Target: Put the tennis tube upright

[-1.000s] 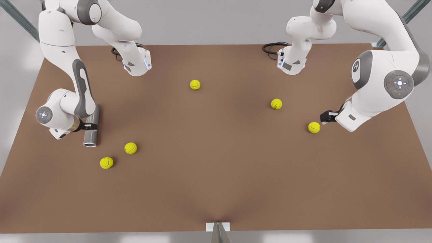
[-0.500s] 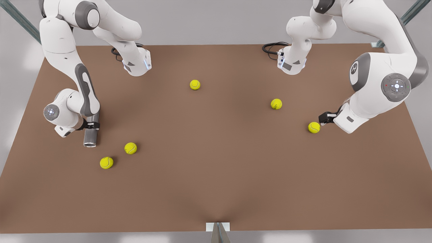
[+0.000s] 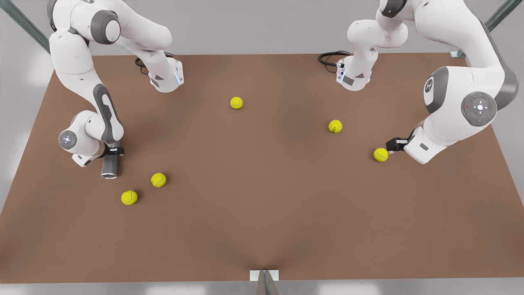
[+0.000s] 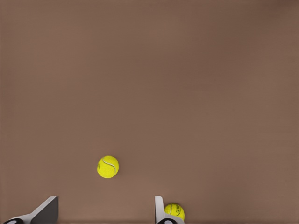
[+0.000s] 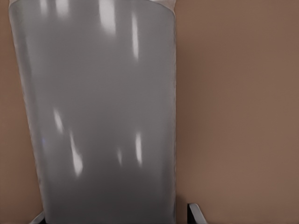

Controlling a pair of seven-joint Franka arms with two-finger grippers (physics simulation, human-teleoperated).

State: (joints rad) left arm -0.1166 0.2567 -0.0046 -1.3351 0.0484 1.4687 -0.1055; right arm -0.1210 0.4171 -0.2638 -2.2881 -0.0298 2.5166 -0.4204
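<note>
The tennis tube (image 3: 109, 167) is a grey cylinder on the brown table (image 3: 262, 213) at the front view's left. Its shiny open rim points toward the table's front edge, and its far part is hidden under the arm. My right gripper (image 3: 111, 150) is open around the tube near its middle. In the right wrist view the tube (image 5: 103, 116) stands between the two fingertips of that gripper (image 5: 117, 215). My left gripper (image 3: 391, 144) hovers open at the front view's right, just behind a tennis ball (image 3: 380, 154). The same gripper (image 4: 103, 212) has one finger beside that ball (image 4: 174, 211).
Other yellow balls lie about: two near the tube (image 3: 158, 180) (image 3: 129, 197), one mid-table at the back (image 3: 236, 102), one right of centre (image 3: 335, 126) (image 4: 108, 166). The arm bases (image 3: 166, 78) (image 3: 354, 76) stand at the back edge.
The right arm's wrist has swung back and toward the centre over the tube, covering more of it; the rim has stayed in place. The left arm has edged slightly toward its ball.
</note>
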